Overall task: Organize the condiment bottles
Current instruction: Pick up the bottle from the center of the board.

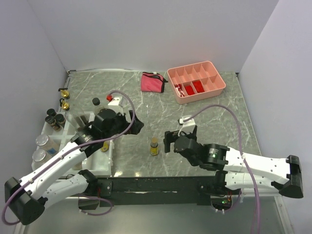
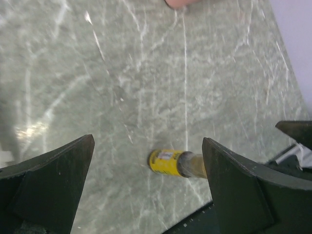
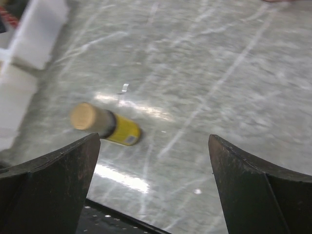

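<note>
With the left gripper (image 2: 147, 141) and right gripper (image 3: 153, 144) both spread empty, the small yellow bottle (image 1: 154, 146), apparently upright between them on the table (image 1: 214, 117), could topple under an off-centre closing finger.

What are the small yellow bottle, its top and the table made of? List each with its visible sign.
Small yellow bottle: seemingly clear glass above a glossy yellow label; plastic possible. Its top: matte tan, cork- or wood-like. Table: glossy green marble look, white veins and glare; possibly printed laminate.
</note>
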Available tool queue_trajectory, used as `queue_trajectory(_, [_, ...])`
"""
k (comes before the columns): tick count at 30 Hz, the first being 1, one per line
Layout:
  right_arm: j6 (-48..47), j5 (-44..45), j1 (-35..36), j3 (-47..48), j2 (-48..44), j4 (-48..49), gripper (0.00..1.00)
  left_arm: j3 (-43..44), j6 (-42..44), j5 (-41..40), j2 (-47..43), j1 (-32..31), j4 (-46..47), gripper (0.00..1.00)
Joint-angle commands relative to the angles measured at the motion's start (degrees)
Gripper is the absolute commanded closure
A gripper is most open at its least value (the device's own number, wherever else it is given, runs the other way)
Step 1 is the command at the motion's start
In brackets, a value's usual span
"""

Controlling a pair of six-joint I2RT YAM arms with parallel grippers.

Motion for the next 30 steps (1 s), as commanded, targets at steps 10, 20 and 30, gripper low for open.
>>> queue_trajectory(10, [1.8,9.7,-0.6,-9.7,-17.9,2.9,0.0,14.3,-7.4,-13.5,15.5,-19.4,-9.7,0.11])
queue_trajectory(20, [1.2,9.1,-0.7,-9.6,-18.4,2.6,0.0,16.5,-10.0,-13.5,23.5,-22.1,-11.7,0.26])
queue_trajectory(30, [0.4,8.2,-0.8,-8.8,-16.5,3.6,0.0,19.0,-10.0,-15.2,28.7,-23.6,-15.1,0.52])
